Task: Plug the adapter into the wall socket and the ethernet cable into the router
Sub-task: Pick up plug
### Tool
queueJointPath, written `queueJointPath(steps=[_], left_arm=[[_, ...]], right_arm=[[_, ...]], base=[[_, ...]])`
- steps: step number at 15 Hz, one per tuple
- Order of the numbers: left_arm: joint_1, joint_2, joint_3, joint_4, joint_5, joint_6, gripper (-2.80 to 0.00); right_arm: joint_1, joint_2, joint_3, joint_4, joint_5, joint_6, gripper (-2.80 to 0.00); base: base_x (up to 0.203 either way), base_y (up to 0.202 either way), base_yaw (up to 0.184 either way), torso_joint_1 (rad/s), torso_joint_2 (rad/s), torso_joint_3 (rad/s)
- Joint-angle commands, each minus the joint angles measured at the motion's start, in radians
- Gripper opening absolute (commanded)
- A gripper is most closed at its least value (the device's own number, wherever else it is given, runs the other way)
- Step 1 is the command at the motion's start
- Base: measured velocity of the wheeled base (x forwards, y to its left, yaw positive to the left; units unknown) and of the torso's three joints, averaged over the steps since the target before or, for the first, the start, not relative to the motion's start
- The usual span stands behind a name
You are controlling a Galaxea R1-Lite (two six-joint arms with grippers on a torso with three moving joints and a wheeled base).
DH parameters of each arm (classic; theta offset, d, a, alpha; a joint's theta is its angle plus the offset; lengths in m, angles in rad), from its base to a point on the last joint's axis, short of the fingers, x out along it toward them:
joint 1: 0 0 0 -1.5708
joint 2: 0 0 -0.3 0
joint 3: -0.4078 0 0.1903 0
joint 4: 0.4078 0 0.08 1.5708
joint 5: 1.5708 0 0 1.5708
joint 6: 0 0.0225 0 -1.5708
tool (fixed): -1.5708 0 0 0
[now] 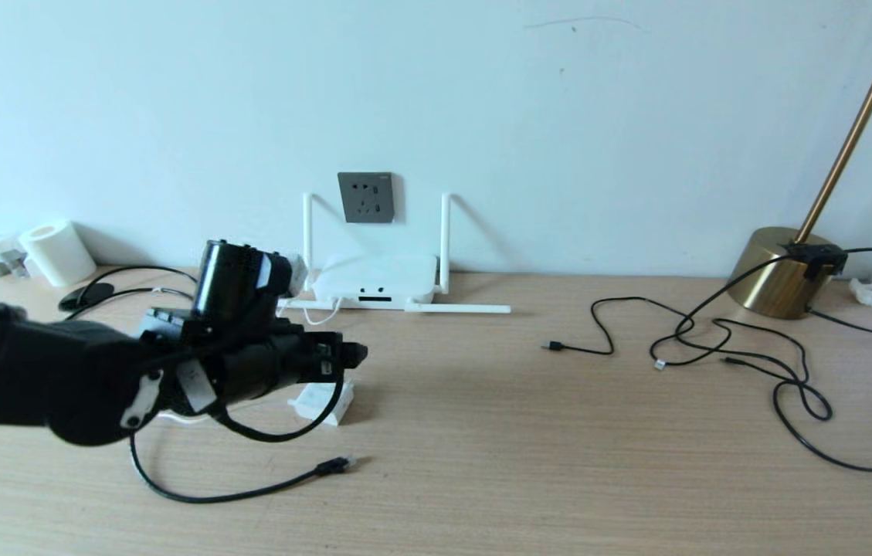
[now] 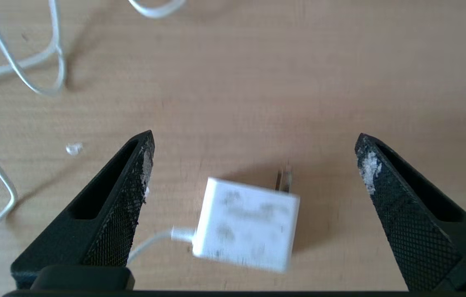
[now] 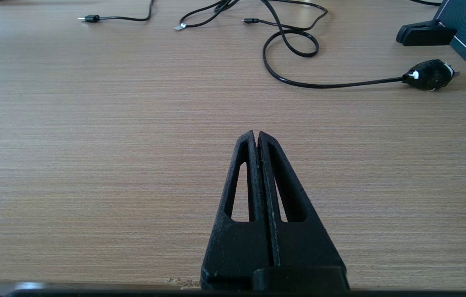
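You are on step 1, the pickup of the adapter (image 2: 247, 225). Your left gripper (image 2: 253, 165) hangs over it with its fingers (image 2: 133, 181) spread wide, 1 on each side, touching nothing. The adapter lies on the counter (image 1: 528, 432), near side of the router (image 1: 374, 282), its prongs flat. Next you likely need to lower and close squarely, then turn the prongs toward the wall socket (image 1: 365, 197). The ethernet cable (image 1: 331, 466) waits nearer. Your right gripper (image 3: 257, 138) rests clenched, empty.
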Motion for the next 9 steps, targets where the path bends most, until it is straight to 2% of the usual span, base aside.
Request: queueJointPath(steps=[1, 3, 6, 9], left_arm=[[-0.026, -0.011, 0.146, -0.348, 0.054, 0.001, 0.00], [-0.059, -0.006, 0.289, -0.627, 0.113, 0.012, 0.00], [-0.103, 0.033, 0.452, -1.016, 0.155, 0.060, 0.00], [-0.120, 0.173, 0.500, -1.223, 0.192, 0.103, 0.00]], right_arm=[[0.000, -0.001, 0.000, 0.000, 0.000, 0.000, -2.80], [0.000, -0.001, 0.000, 0.000, 0.000, 0.000, -2.80], [0.000, -0.002, 0.000, 0.000, 0.000, 0.000, -2.80], [0.000, 0.000, 0.000, 0.000, 0.000, 0.000, -2.80]], base=[[0.000, 0.000, 0.000, 0.000, 0.00, 0.000], [0.000, 0.000, 0.000, 0.000, 0.00, 0.000], [0.000, 0.000, 0.000, 0.000, 0.00, 0.000], [0.000, 0.000, 0.000, 0.000, 0.00, 0.000]])
